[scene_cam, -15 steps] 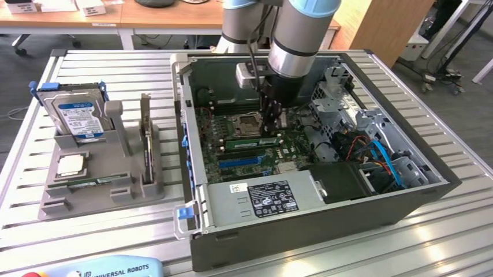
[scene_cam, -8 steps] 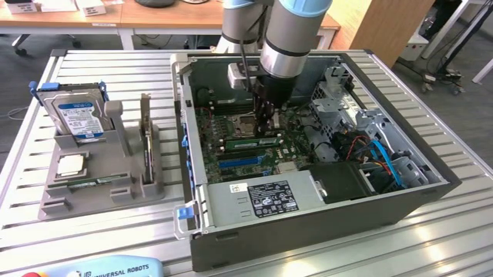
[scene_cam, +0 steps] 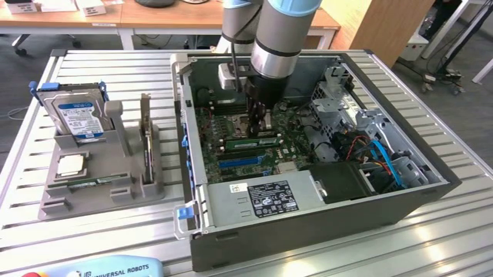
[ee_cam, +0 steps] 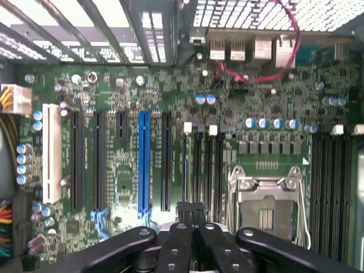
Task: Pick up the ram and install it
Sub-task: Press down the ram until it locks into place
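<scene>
End effector (ee_cam: 190,211) closed over motherboard (ee_cam: 170,142); ram (scene_cam: 250,140) half-hidden.

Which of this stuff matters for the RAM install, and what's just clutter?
Job:
- ram, on the motherboard by the arm's tip
- memory slots
- PC case

Lying about:
- hard drive
- processor chip
- grey holder
- teach pendant

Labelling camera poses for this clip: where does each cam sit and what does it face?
Exterior view: off the arm, raised, angled down on the open computer case and motherboard; arm reaching in with its hand.
Wrist view: on the wrist, facing the motherboard; the shut hand in frame.
Shared: motherboard, blue slot, hand.
</scene>
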Tool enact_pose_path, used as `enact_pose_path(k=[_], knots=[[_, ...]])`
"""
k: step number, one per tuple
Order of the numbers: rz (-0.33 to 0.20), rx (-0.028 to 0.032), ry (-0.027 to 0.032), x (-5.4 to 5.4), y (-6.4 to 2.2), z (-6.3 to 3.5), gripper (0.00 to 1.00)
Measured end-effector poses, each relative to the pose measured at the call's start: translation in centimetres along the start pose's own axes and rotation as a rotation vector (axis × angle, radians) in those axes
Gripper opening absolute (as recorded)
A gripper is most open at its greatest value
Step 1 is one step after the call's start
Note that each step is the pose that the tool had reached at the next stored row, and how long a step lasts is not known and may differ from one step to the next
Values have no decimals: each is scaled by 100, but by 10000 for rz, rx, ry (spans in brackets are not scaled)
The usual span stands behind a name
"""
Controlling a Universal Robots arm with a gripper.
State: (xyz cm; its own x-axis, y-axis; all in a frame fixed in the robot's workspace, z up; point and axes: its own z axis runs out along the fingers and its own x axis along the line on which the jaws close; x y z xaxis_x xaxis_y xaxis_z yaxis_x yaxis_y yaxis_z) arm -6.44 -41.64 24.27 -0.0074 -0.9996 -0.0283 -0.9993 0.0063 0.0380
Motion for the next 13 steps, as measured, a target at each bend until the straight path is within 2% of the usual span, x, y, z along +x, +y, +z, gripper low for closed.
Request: enact_pose_path(k=[7, 13], knots=[[1, 0, 0, 1, 128, 5, 10], [0, 0, 1, 1, 140, 5, 10]])
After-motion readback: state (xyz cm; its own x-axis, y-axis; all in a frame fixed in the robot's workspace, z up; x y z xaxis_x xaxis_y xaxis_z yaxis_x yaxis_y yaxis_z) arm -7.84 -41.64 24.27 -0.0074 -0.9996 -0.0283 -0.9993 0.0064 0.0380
